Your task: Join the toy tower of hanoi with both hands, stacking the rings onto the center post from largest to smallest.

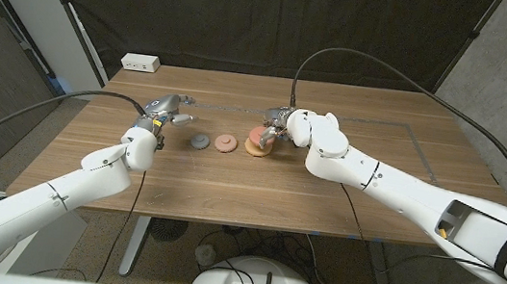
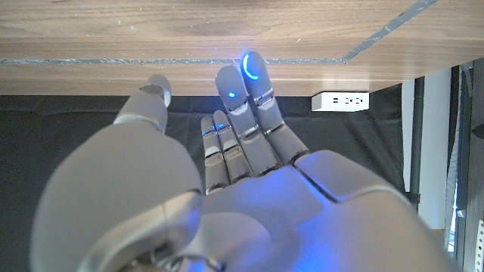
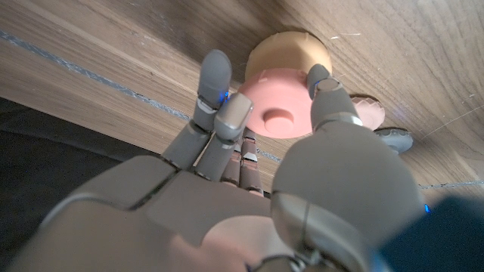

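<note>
The tower of hanoi stood part-built near the middle of the wooden table (image 1: pixel 344 197): a tan ring (image 3: pixel 287 51), the largest, lay lowest, and a pink ring (image 3: pixel 278 104) sat on it or just over it, its raised centre knob showing in my right wrist view. I could not make out the post itself. My right hand (image 1: pixel 272 132) was on that stack, thumb on one side of the pink ring and fingers (image 3: pixel 215 83) on the other, pinching it. I judged this the seating of the second ring, with the stack barely begun.

Just to my left of the stack lay a smaller pinkish ring (image 1: pixel 225 143), and beyond it a small grey ring (image 1: pixel 199 141), both loose on the wood. Next I would need to let the pink ring settle flush, then fetch the pinkish one.

My left hand (image 1: pixel 168 112) hung further left of the grey ring, fingers apart, holding nothing.

No container was involved.
</note>
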